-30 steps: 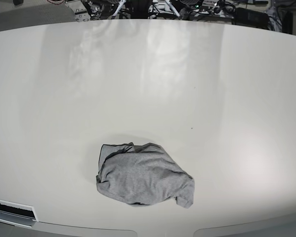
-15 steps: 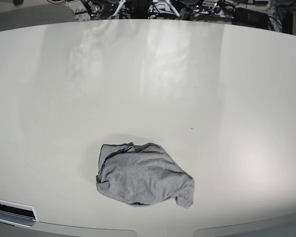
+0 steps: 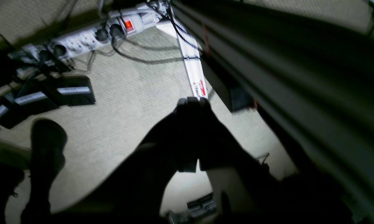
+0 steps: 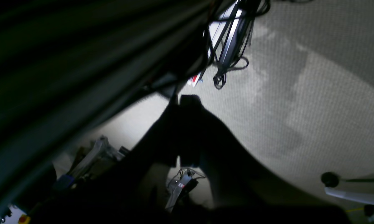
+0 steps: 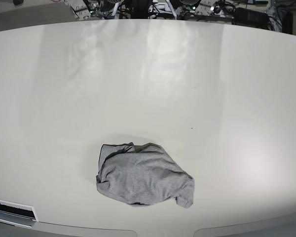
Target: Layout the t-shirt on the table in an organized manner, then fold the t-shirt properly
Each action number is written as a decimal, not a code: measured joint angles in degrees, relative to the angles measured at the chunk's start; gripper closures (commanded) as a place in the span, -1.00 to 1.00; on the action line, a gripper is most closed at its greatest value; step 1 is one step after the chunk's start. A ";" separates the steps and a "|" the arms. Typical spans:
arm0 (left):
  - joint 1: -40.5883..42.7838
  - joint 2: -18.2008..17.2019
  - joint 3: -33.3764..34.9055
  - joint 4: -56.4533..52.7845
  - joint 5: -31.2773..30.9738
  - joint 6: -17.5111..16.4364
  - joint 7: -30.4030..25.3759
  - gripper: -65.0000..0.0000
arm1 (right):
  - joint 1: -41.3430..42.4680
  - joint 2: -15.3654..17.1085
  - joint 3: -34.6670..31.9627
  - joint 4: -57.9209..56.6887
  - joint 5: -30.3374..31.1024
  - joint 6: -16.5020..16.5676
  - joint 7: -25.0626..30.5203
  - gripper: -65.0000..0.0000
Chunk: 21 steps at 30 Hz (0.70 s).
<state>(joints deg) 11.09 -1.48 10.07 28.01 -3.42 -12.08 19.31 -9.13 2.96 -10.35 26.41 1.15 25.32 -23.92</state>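
Nothing has changed: the t-shirt point(image 5: 143, 174) sits in the same crumpled heap near the table's point(image 5: 153, 79) front edge, left gripper point(image 3: 191, 104) and right gripper point(image 4: 187, 100) both closed, empty, near table level, task unstarted.

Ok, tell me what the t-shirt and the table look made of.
The t-shirt: soft heathered grey knit, probably cotton, matte; it lies crumpled with limp folds. The table: smooth off-white top, glossy; likely laminate or painted board, judging by the blurred reflections.
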 measured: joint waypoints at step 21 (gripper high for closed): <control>37.31 -14.84 -0.94 58.58 -9.97 -3.48 11.85 1.00 | -40.35 14.86 0.09 67.91 11.76 -7.41 -17.75 1.00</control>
<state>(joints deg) 48.40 -16.32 9.13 86.59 -13.39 -15.55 31.16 -49.47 17.82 -10.26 94.32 12.91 17.91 -41.67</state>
